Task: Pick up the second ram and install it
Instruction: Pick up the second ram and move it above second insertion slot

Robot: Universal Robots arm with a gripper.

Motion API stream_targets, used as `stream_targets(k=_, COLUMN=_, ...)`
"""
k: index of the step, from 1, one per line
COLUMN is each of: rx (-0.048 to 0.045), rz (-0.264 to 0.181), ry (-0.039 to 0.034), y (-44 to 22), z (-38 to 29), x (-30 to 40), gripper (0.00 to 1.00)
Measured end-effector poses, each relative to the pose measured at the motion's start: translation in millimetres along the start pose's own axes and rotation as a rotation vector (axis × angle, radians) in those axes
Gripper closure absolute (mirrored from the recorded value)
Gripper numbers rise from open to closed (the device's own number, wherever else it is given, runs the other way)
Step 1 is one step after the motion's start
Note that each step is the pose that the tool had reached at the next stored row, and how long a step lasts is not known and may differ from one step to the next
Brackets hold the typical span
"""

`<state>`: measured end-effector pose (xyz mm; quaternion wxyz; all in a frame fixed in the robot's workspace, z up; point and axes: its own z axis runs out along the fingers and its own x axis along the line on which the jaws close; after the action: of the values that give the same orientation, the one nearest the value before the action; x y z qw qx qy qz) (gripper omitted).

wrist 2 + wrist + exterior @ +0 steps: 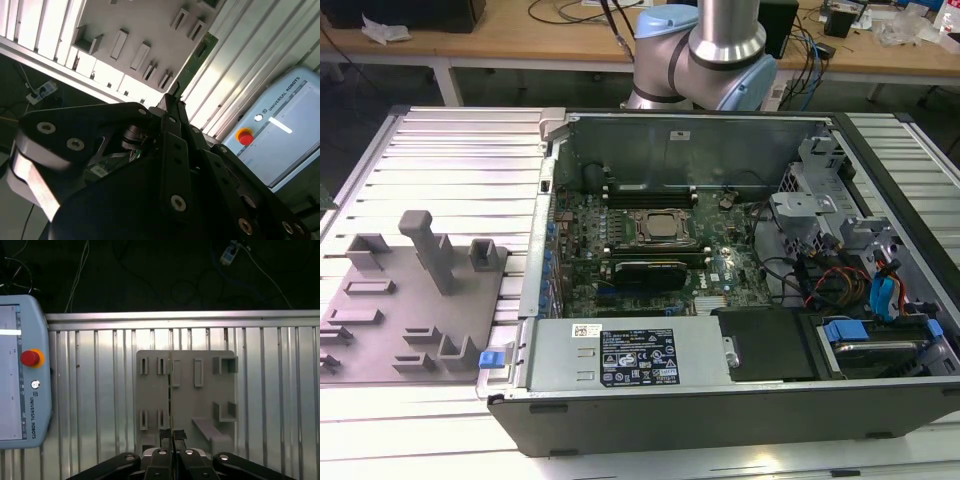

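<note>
While claw grips its end tight, second ram juts straight out.

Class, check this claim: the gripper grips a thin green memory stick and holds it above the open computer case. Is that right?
Not quite: the place is wrong. The gripper does grip the thin green memory stick, but it holds it above the grey holder plate on the ribbed table. The first wrist view shows this.
</note>
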<state>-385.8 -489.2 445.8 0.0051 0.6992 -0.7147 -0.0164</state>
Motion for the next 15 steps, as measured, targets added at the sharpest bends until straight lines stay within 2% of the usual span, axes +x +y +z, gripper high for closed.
stream_targets(k=7, rx=0.0, rz=0.0, ry=0.0, y=0.7, z=-18.9, x=-0.9, gripper=0.88)
stream_targets(k=10, rx=0.0, rz=0.0, ry=0.0, y=0.8, z=-23.4, x=-1.5, gripper=0.88)
stream_targets(k=13, rx=-0.0001, rz=0.0, ry=0.0, y=1.1, z=-28.7, x=-6.8, gripper=0.88)
stream_targets(k=15, rx=-0.0003, rz=0.0, ry=-0.0021, y=1.1, z=-28.9, x=-14.7, gripper=0.88)
